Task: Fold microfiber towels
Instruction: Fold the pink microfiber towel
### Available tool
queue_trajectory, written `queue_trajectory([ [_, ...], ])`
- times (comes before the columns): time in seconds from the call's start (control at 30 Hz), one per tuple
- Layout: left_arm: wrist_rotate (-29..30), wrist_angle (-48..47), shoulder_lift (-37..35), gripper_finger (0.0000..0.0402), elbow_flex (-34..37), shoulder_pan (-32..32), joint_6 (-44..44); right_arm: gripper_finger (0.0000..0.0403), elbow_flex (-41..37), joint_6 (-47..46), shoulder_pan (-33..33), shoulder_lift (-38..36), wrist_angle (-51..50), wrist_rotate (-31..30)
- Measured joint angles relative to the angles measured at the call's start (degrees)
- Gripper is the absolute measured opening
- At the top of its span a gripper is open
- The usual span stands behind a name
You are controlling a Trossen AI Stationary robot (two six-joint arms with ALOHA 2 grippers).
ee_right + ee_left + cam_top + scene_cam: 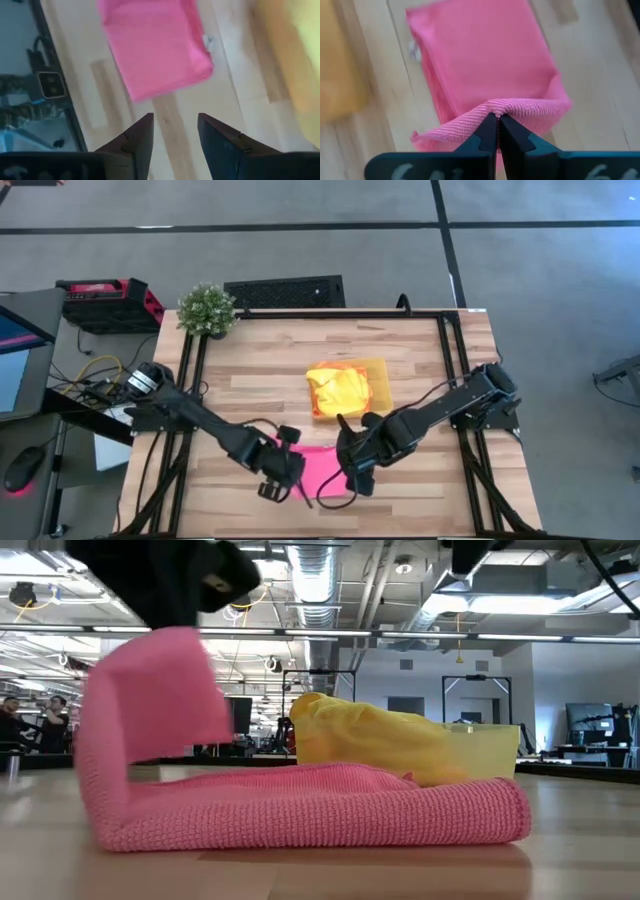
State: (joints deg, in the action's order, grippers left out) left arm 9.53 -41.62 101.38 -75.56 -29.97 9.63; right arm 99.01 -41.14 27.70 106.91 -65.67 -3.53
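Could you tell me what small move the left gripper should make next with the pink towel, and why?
Probably carry the lifted edge across the pink towel and lay it on the far side. The left gripper is shut on that edge, which stands raised above the flat part, so the fold is only half made. The right gripper is open beside the towel, holding nothing.

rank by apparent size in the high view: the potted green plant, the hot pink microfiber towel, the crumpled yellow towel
1. Crumpled yellow towel, largest.
2. Hot pink microfiber towel and potted green plant look alike; the towel is partly hidden by the left gripper pinching it, so no ranking.
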Motion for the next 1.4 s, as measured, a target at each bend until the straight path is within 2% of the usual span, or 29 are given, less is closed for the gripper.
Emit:
queue_trajectory([
  [0.23, -0.21, 10.86, 0.0, 0.0, -0.01, 2.27, -9.16, 0.0176, 0.02, -3.53, 1.55, -0.97, -4.16, -2.6],
  [0.5, 1.38, 18.63, 0.0, 0.0, -0.03, 5.0, -12.98, 0.0175, 0.01, -6.38, 2.68, -0.94, -6.08, -2.8],
  [0.8, 0.77, 20.35, 0.08, 0.0, -0.03, 5.94, -13.1, 0.0173, 0.01, -6.47, 2.65, -0.93, -6.25, -2.8],
  [1.07, -1.77, 25.09, 4.75, 0.0, -0.09, 6.09, -10.36, 0.0171, 0.01, -6.53, 2.67, -0.87, -6.3, -2.83],
  [1.4, -0.28, 26.77, 6.39, 0.0012, -0.64, 6.09, -10.99, 0.0172, 0.01, -6.91, 3.05, -0.87, -6.23, -2.98],
])
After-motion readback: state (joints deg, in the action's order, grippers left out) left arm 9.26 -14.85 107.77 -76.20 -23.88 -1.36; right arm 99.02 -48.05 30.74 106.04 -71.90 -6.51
